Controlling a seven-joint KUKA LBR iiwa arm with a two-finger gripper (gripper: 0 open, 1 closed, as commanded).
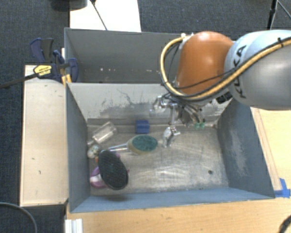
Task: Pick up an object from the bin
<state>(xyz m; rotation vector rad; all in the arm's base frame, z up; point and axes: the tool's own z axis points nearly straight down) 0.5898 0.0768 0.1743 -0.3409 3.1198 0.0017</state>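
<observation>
- The tool [171, 134] is seen low inside the bin [242, 144], a little toward 12 o'clock of the floor's centre. It hangs beneath the orange wrist cover [201, 59]. Whether it is set wide or narrow cannot be told, since much of it is hidden by the wrist.
- The nearest thing is a round green scrubbing pad [144, 143], laid flat on the floor just beside the tool at its 8 o'clock. Its pale handle is pointed away toward 9 o'clock. Whether the pad is touched cannot be made out.
- A small blue block [142, 126] is found at the tool's 10 o'clock, near the foot of the back wall and just at 12 o'clock of the pad.
- A tiny green object [200, 125] is seen at the tool's 2 o'clock, too small to be identified.
- Farther out at 9 o'clock, a clear plastic cup [103, 132] is laid on its side by the left wall.
- In the corner at 8 o'clock, a black oval brush [112, 169] is laid partly over a purple thing [96, 178].
- The grey arm [266, 67] is brought in from 3 o'clock, with cables [163, 67] looped round the orange cover.
</observation>
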